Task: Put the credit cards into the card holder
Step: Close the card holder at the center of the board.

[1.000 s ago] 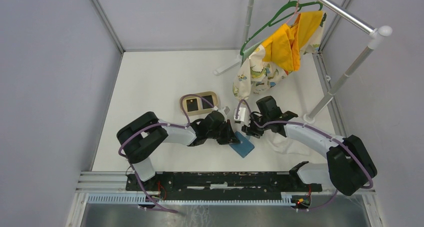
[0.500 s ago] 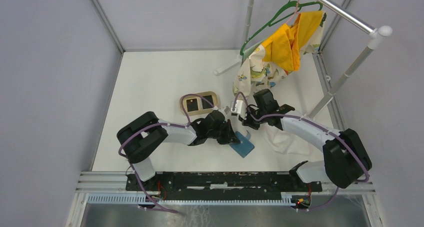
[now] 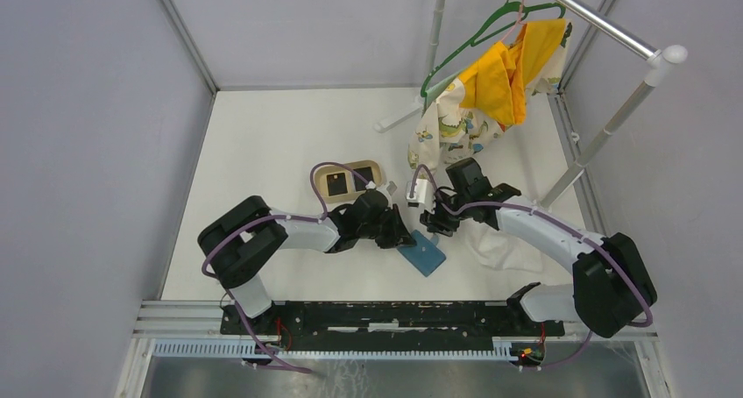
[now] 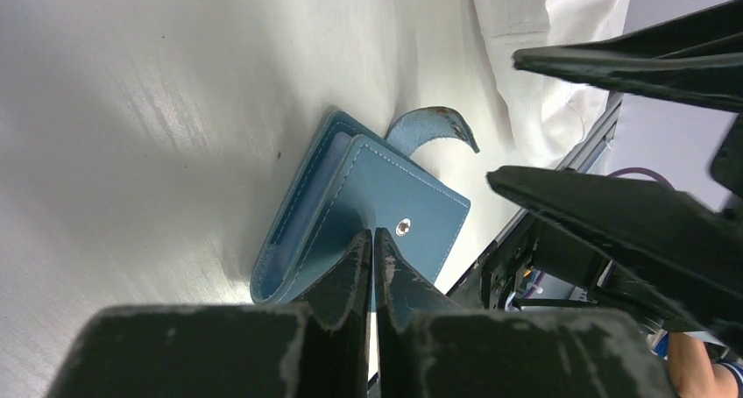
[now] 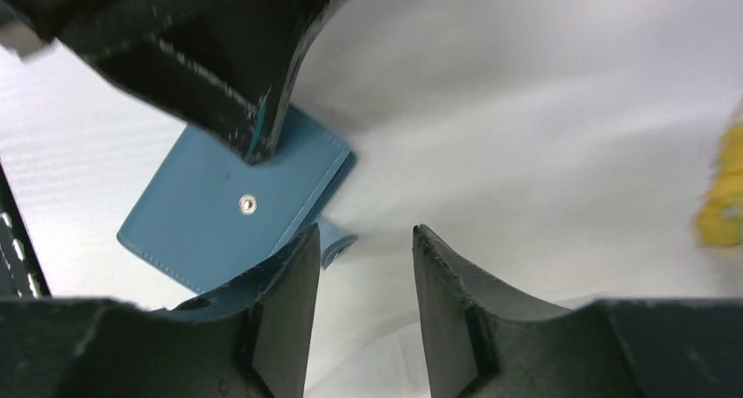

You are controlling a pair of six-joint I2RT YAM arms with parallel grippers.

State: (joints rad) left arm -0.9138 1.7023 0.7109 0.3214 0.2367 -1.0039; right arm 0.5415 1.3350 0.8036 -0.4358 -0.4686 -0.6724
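The card holder (image 3: 425,256) is a blue wallet lying on the white table, snap (image 4: 403,227) facing up and strap (image 4: 434,122) curling free. My left gripper (image 4: 373,234) is shut over its top face (image 5: 210,214), not gripping its edge. Just beyond the wallet's far corner my right gripper (image 5: 365,233) stands open and holds nothing; its left finger is close to the strap (image 5: 337,240). Two black credit cards (image 3: 336,185) (image 3: 363,176) lie in a tan tray (image 3: 350,166) behind the left arm.
A white cloth (image 3: 499,245) lies under the right arm, right of the wallet. A clothes rail (image 3: 605,25) stands at the back right, with a yellow garment (image 3: 508,74) and a green hanger (image 3: 491,25) on it. Grey walls enclose the table.
The right gripper pulled back a little toward the far side, then came back near the wallet's far corner. The left arm shifted slightly left. The wallet stayed in place.
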